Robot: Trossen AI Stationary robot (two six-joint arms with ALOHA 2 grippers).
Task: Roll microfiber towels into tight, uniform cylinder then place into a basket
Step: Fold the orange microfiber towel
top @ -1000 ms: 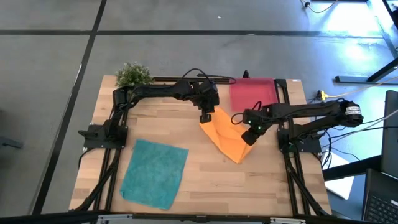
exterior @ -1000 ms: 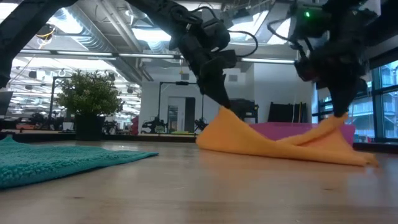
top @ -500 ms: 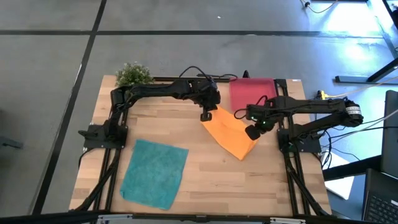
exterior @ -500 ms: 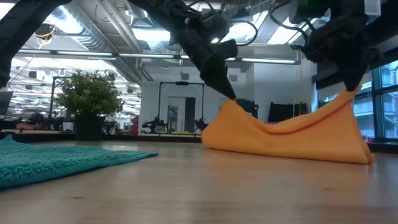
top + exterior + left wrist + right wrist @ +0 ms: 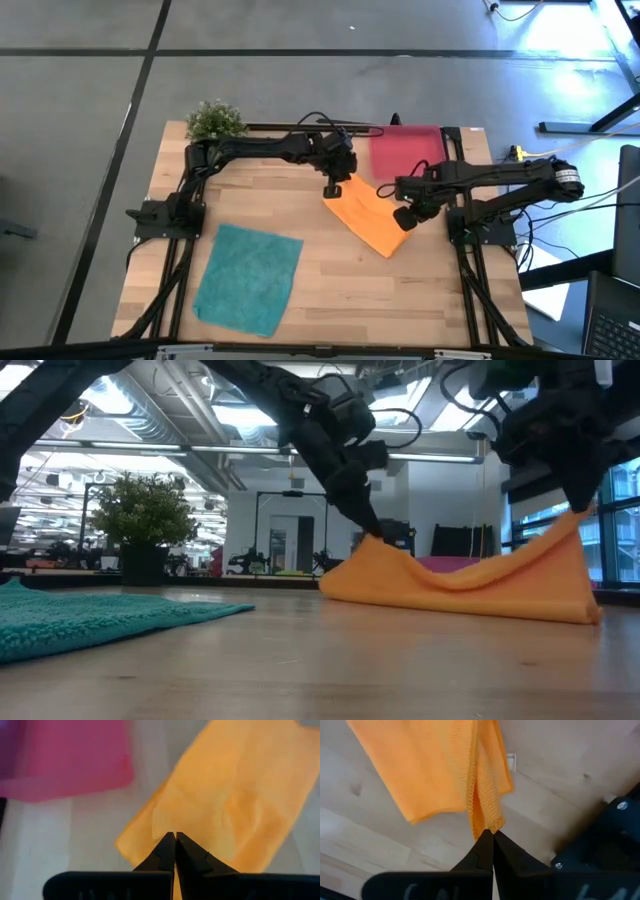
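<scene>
The orange towel (image 5: 368, 220) lies mid-table, raised at two ends, with its lower edge (image 5: 450, 605) on the wood. My left gripper (image 5: 332, 188) is shut on its far-left end, and my right gripper (image 5: 405, 217) is shut on its right end, held higher. The teal towel (image 5: 248, 278) lies flat at the near left. The pinkish-red basket (image 5: 405, 152) stands at the far edge, just beyond the orange towel. My left gripper pinches the orange towel a little in from its far-left corner (image 5: 167, 827) between its two fingertips, slanting down from above. That end stands in a low peak (image 5: 372, 540) above the table. My right gripper pinches a bunched corner of the orange towel (image 5: 487, 820) between its two fingertips, from above. That corner is lifted clear (image 5: 575, 520). The cloth hangs below it and sags slack toward the left gripper.
A small green plant (image 5: 215, 120) stands at the table's far left corner. Bare wood (image 5: 420, 290) lies near the front right. The arm bases and black frame rails (image 5: 160, 215) run along both sides.
My right gripper has risen with its corner of the orange towel and gone a little toward the table's far right. The towel, first slumped in folds with both ends held up, now hangs as a sagging sheet between the grippers, its lower edge still on the table.
</scene>
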